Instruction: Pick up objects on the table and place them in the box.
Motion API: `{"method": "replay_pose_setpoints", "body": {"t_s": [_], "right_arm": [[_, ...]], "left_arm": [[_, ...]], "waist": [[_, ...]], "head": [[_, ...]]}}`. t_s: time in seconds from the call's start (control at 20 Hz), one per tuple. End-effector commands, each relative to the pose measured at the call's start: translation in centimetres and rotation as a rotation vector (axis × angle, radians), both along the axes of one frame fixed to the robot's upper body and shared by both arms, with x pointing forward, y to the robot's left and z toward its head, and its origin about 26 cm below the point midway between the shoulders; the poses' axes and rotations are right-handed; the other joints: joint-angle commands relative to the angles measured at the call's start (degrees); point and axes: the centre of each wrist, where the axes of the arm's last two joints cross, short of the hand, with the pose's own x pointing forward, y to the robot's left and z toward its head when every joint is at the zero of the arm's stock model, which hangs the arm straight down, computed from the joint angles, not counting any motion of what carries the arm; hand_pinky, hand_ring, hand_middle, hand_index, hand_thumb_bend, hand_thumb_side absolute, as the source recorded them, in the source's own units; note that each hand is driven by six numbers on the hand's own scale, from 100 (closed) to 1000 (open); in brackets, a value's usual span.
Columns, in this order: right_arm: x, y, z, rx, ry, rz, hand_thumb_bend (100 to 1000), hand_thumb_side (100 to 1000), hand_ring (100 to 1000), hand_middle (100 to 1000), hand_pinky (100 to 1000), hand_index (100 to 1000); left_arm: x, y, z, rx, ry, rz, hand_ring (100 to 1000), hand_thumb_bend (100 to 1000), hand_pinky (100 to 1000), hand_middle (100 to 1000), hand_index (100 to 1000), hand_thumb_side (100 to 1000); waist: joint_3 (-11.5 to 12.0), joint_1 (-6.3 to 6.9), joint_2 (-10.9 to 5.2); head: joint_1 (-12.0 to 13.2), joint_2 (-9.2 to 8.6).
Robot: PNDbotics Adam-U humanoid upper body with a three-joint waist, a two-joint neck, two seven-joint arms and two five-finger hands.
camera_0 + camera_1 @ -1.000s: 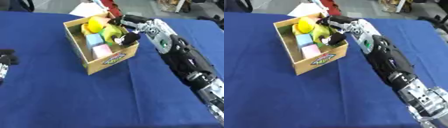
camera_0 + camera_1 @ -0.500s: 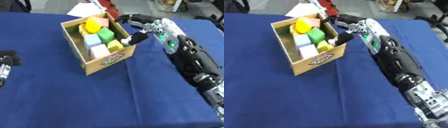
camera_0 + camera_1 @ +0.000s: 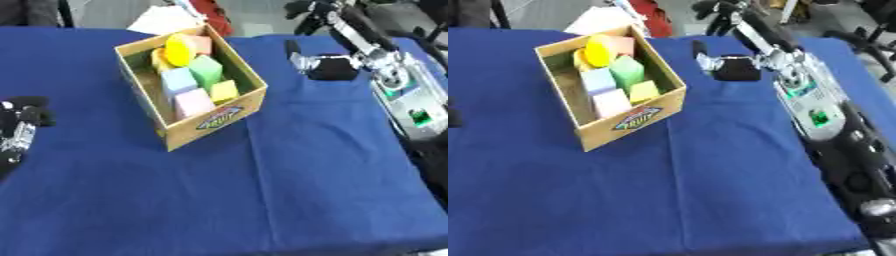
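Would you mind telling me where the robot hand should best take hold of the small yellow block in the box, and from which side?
Probably from straight above, pinching the small yellow block's upper edges. It lies at the near right corner of the box, close to the wall, with the green block and pink block beside it, so only its top looks free. The right robot hand is nearest.

Head stereo pair — looking down, shared table (image 3: 262,190)

The right hand (image 3: 325,64) is hanging over the blue cloth (image 3: 289,180), holding nothing; to its left the cardboard box (image 3: 210,119) is sitting apart from it, carrying coloured blocks (image 3: 196,80); the left hand (image 3: 19,125) is showing at the picture's left edge.
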Motion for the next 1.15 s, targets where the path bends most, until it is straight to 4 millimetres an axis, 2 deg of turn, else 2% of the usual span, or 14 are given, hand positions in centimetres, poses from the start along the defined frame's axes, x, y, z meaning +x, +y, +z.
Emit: {"method": "replay_pose_setpoints", "body": {"t_s": [0.05,0.25,0.3,0.55,0.9,1.15], "right_arm": [[-1.4,-0.5,0.1,0.214,-0.051,-0.043,100,381,595,696,598,849],[-2.6,-0.7,-3.0,0.412,-0.008,-0.098,100,381,580,680,581,839],[-2.8,-0.8,-3.8,0.449,0.003,-0.107,100,409,581,681,579,841],[-3.7,-0.7,-6.8,0.564,0.053,-0.13,100,438,584,684,578,846],[-4.3,-0.5,-9.0,0.678,0.077,-0.164,100,452,583,677,575,846],[-4.5,-0.1,-9.8,0.698,0.094,-0.166,100,455,584,678,575,847]], "left_arm": [[-0.1,0.2,0.6,0.001,-0.027,0.015,639,100,744,602,769,694],[-0.1,0.1,0.3,-0.009,-0.021,0.014,649,100,745,613,768,705],[-0.1,0.1,0.2,-0.013,-0.022,0.013,651,100,745,616,767,709],[-0.2,0.0,-0.1,-0.044,-0.025,0.02,657,100,746,625,762,738],[-0.2,-0.3,-0.4,-0.084,-0.031,0.029,653,100,744,620,752,748],[-0.2,-0.4,-0.5,-0.1,-0.037,0.034,655,100,744,621,749,744]], "waist": [[-0.4,-0.36,-0.97],[-1.24,-0.28,-0.78],[-1.35,-0.23,-0.73],[-1.37,-0.03,-0.48],[-1.64,0.14,-0.09],[-1.73,0.22,0.21]], "head": [[0.95,0.12],[2.28,0.33],[2.56,0.41],[3.67,0.61],[4.46,0.53],[4.68,0.46]]}}
